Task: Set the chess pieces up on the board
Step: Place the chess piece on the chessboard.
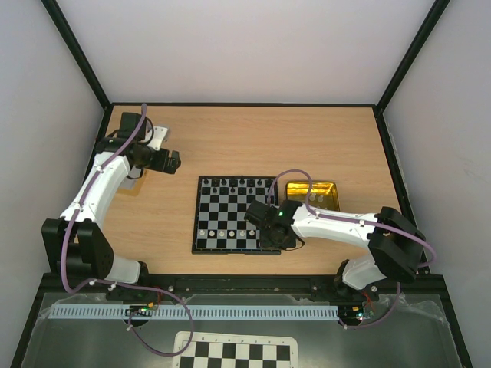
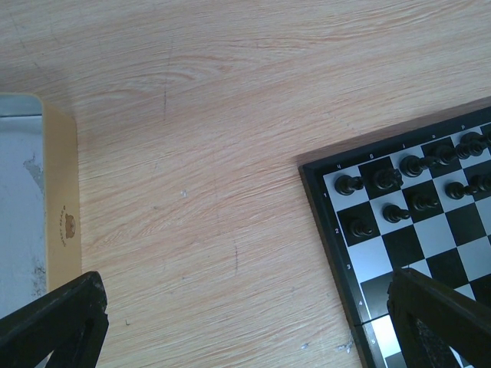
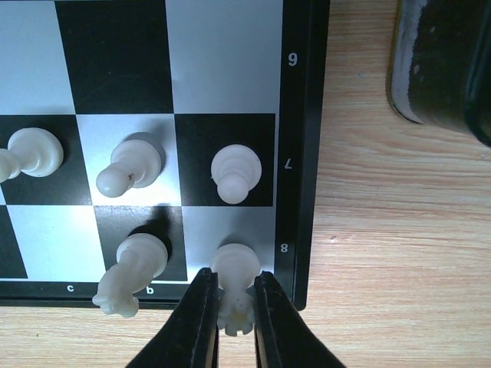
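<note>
Left gripper (image 2: 245, 291) hung over bare wood off the board's (image 1: 230, 251) 10 o'clock corner, fingers spread wide, nothing between them. Black men (image 1: 234, 182) lined the board's 12 o'clock rows. White pawns (image 3: 234, 172) stood in row 7 on the 6 o'clock side, with a knight (image 3: 138, 264) on b8. Rook (image 3: 235, 261) was on the corner square at the board's 5 o'clock. Right gripper (image 3: 234, 280) was pinching it, fingers pressed on both flanks just below the crown. Couldn't tell whether its base was touching the square. Tin (image 1: 313, 184) sat just beside the board's 2 o'clock corner.

Handling, my read: the chessmen looked like light, hard, glossy plastic with small bases, so easy to tip and likely to twist out of a pinch. Best hold is probably low on the stem or body, square across it, not on the flared crown. Neighbours were close, so opening wide risked knocking the knight at the rook's 9 o'clock.

Table (image 1: 153, 222) was flat pale wood-grain. Plain white walls (image 1: 46, 92) with black corner posts closed in three sides. A loose checker sheet (image 1: 234, 354) lay at 6 o'clock, behind the arm bases.
</note>
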